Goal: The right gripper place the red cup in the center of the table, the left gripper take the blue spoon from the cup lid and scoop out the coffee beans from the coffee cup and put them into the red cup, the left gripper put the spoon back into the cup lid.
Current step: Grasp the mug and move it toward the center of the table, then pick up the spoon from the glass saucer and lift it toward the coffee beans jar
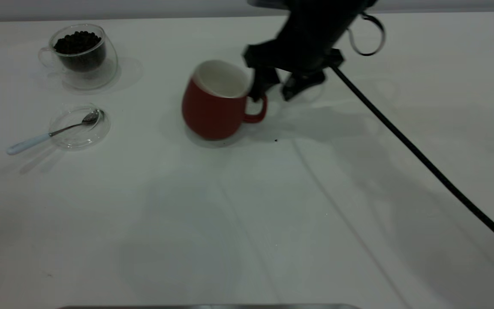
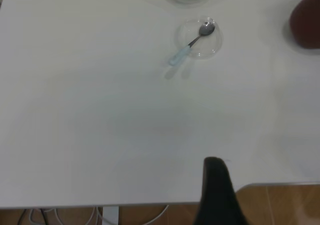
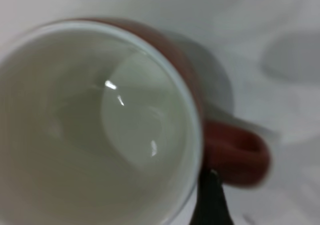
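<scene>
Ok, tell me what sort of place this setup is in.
Probably a robot test bench, not a kitchen: a bare white table holding only a red cup, a coffee cup of beans and a blue spoon on a cup lid, with the right gripper beside the red cup.

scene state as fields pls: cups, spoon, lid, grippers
red cup: tilted on the table, empty, handle toward right gripper
right gripper: at the cup's handle and rim; grip unclear
coffee cup: upright, holds coffee beans
blue spoon: bowl in cup lid, handle sticking out
left gripper: away from the objects
</scene>
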Tool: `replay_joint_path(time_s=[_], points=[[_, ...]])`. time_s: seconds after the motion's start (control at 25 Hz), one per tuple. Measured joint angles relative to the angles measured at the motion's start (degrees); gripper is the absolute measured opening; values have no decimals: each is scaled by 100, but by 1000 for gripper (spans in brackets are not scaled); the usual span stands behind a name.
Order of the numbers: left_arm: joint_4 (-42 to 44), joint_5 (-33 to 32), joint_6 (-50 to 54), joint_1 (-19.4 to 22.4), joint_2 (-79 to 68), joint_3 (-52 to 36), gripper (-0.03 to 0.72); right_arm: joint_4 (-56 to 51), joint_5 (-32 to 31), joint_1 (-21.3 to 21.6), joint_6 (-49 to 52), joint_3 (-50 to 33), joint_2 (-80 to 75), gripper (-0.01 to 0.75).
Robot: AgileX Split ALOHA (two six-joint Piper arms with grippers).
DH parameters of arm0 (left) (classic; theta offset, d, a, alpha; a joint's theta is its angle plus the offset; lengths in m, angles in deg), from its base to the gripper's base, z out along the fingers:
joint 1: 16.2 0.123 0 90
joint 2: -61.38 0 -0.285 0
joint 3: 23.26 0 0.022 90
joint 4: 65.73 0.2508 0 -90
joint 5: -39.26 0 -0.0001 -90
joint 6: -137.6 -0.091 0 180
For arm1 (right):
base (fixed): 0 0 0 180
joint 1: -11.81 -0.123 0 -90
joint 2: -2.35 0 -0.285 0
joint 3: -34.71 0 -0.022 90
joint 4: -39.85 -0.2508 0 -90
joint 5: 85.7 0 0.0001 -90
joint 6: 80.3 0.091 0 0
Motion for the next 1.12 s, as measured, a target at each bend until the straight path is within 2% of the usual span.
replay_joint_path(time_s=[0.2,0.4,0.64,0.84,1.0,1.12], points=[[0,0,-33,0,0,0,559,756,-1062,296,9,-18,408,572],[0,0,-33,0,0,0,559,1460,-1998,567,69,-18,1632,572],[0,0,-33,0,0,0,559,2434,-2809,569,614,-18,2858,572],[0,0,-33,0,0,0,559,3060,-3843,569,1110,-44,3646,572],[0,0,-33,0,0,0,559,3235,-4074,569,1251,-342,4617,572],[0,0,0,0,0,0,559,3253,-4107,569,1387,-1097,5620,572]])
